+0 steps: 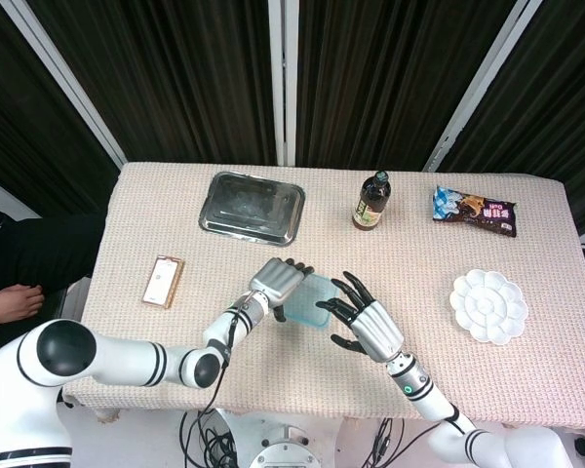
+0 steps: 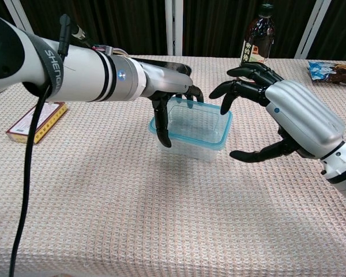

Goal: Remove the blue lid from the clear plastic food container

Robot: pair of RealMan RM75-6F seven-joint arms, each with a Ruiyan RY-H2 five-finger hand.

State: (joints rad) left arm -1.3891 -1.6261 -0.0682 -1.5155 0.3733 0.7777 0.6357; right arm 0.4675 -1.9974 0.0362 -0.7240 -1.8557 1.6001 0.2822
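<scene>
The clear plastic food container with its blue-rimmed lid sits near the table's middle, also seen in the head view as the container. My left hand grips its left end, thumb down the near side and fingers over the far rim; in the head view the left hand covers that end. My right hand hovers at the container's right end, fingers spread and curved over the lid, thumb low beside the wall, holding nothing. The right hand hides the container's right corner from the head view.
A dark bottle stands behind the container. A metal tray lies at the back left, a small box at the left, a snack bag at the back right and a white palette dish at the right.
</scene>
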